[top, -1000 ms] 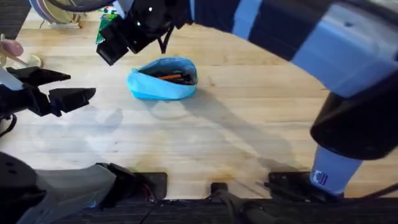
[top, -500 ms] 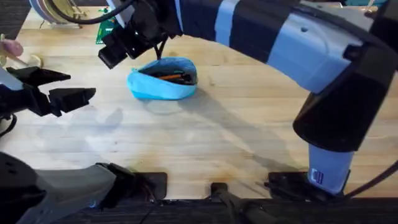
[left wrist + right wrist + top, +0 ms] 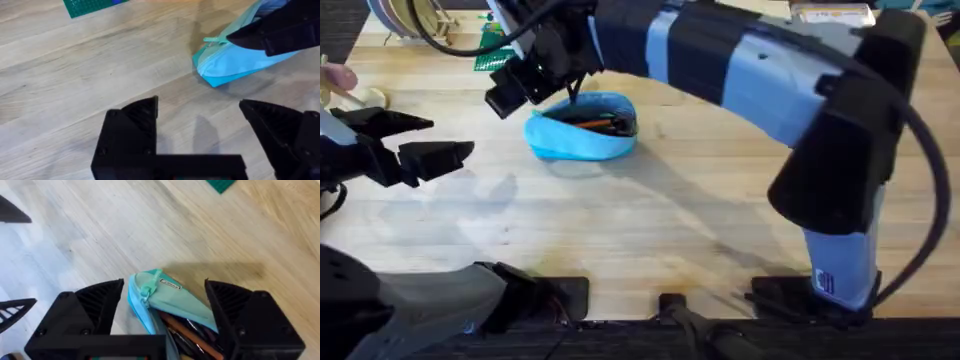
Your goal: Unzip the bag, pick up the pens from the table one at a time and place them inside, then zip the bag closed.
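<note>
My right gripper [image 3: 162, 310] dropped closer over the open bag [image 3: 582, 127], jaws spread. Left gripper [image 3: 420, 140] parked open; bare table [image 3: 650, 220] between.

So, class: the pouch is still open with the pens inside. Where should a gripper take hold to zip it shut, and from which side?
Grip the pale green zipper pull at the pouch's left end, coming from above. It sticks out as a small flat tab there, and the right gripper already hangs open over that end.
</note>
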`<control>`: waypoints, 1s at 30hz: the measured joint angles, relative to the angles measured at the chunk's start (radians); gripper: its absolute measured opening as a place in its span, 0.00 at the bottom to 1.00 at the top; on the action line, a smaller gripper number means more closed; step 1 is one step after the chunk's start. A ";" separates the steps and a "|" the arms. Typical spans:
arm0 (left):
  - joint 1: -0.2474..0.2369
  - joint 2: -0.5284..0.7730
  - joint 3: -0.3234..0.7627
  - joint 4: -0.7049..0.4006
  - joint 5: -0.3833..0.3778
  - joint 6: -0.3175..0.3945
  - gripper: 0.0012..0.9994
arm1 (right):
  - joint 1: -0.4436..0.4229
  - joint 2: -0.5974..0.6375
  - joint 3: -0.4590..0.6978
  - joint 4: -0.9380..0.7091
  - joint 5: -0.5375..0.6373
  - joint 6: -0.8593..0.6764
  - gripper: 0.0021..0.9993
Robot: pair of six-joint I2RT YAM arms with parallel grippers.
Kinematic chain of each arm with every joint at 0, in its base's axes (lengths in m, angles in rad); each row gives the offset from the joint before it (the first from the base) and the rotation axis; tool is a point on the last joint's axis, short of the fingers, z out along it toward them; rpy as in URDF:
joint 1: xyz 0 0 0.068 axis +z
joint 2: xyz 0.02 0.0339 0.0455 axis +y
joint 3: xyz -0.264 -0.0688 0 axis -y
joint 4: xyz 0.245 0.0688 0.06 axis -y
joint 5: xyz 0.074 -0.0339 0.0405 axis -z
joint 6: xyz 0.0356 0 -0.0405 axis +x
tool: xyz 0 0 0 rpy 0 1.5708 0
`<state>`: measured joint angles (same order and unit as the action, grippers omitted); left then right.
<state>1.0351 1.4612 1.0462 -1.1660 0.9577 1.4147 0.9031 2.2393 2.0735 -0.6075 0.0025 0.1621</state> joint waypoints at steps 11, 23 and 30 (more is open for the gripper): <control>0.000 0.000 0.000 0.000 0.000 0.000 0.99 | 0.000 0.017 0.000 0.000 0.000 0.031 0.93; 0.000 0.000 0.000 0.000 0.000 0.000 0.99 | 0.021 0.060 0.000 -0.016 -0.019 0.048 0.83; 0.000 0.000 0.000 0.000 0.000 0.000 0.99 | 0.022 0.062 0.000 -0.037 -0.027 0.048 0.70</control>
<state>1.0351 1.4612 1.0462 -1.1660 0.9577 1.4147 0.9253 2.3013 2.0739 -0.6441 -0.0246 0.2096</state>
